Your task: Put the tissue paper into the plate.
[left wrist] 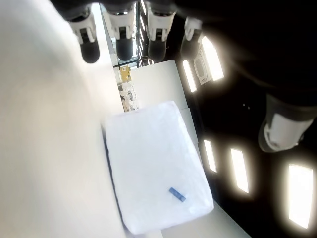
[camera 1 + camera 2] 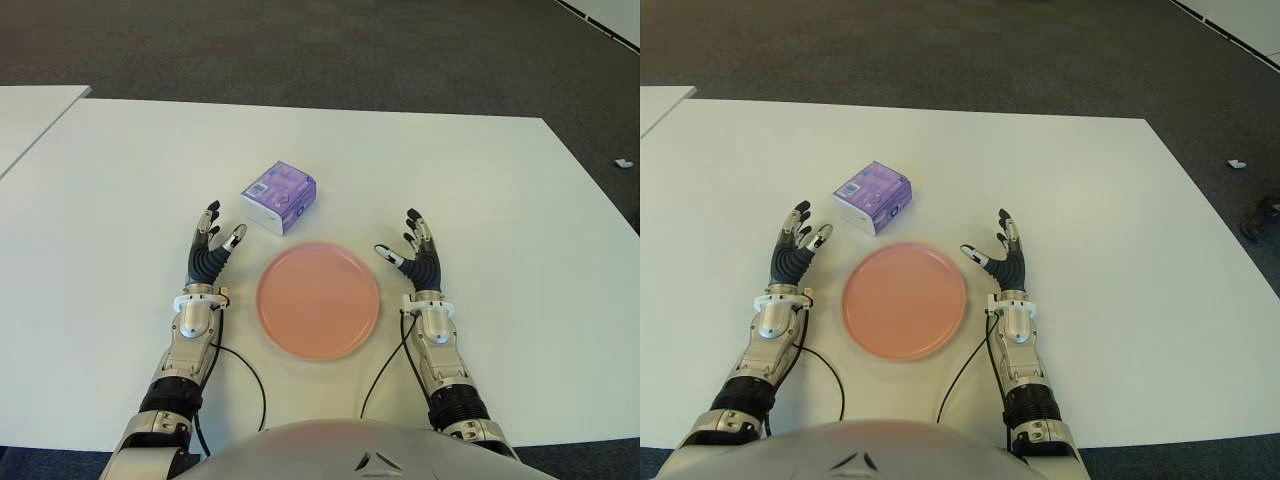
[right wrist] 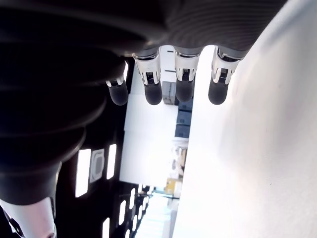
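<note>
My hands are black and silver with black fingertip caps. The tissue pack at twelve o'clock is purple with white sides. The plate is salmon pink, the table white, the carpet dark grey.

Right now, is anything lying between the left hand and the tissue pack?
No. In the left eye view only bare white table separates the left hand, open and empty, from the purple tissue pack. The pink plate sits off to the side.

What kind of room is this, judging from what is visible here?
Probably an office or lab test room: a large plain white table, dark carpet floor and another white table beside it. Only a pink plate and tissue pack are laid out.
</note>
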Robot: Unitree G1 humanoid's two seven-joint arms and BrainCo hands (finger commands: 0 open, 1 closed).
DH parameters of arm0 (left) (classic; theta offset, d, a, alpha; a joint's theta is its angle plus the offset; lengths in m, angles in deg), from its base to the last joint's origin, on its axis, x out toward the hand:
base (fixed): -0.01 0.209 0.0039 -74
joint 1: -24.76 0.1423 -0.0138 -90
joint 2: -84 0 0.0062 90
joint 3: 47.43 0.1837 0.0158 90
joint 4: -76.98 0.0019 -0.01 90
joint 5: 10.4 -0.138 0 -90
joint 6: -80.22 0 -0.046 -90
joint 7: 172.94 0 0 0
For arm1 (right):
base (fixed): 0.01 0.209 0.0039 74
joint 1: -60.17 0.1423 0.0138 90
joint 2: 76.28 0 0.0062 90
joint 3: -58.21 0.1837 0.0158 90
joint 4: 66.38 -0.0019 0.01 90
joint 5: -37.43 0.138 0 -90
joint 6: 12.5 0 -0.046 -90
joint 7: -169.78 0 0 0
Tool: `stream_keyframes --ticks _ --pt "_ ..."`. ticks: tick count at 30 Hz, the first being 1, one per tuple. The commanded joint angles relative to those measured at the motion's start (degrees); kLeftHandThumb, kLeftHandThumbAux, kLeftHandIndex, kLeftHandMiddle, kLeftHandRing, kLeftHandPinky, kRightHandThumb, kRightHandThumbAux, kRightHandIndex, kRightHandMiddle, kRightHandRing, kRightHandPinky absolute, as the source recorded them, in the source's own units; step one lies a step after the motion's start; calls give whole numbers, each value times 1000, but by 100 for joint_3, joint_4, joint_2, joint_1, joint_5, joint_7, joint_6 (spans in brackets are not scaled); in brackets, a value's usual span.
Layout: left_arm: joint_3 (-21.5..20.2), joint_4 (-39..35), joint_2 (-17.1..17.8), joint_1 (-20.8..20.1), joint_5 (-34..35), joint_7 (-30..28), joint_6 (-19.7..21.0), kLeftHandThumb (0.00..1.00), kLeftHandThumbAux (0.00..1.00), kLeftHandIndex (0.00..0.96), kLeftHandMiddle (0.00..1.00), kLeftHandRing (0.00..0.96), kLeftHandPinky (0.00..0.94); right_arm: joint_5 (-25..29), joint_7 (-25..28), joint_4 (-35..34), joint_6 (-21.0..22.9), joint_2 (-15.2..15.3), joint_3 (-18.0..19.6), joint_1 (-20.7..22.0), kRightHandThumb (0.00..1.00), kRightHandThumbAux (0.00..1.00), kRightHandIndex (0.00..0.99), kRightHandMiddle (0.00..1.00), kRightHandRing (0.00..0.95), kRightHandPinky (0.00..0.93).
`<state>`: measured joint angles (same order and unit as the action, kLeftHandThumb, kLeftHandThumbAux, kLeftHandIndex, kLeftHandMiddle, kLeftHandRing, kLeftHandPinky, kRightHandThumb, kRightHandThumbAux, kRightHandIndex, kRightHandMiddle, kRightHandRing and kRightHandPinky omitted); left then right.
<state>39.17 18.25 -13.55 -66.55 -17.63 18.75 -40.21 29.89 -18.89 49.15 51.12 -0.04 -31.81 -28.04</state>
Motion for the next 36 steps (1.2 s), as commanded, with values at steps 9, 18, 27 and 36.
stream_keyframes --ticks 9,18,27,36 --pt "68 182 4 297 -124 -70 155 0 478 0 0 0 0 41 60 373 420 -56 8 -352 2 727 0 0 0 0" --pt "65 187 4 287 -136 -88 162 0 477 0 0 0 0 -11 29 360 458 -45 -4 -353 3 714 0 0 0 0" --pt "52 221 23 250 -113 -114 191 6 476 0 0 0 0 -18 27 340 497 -59 -18 -348 3 713 0 0 0 0" --pt "-114 105 320 -60 10 -312 155 35 490 0 0 0 0 -25 22 324 570 -79 -28 -310 6 715 0 0 0 0"
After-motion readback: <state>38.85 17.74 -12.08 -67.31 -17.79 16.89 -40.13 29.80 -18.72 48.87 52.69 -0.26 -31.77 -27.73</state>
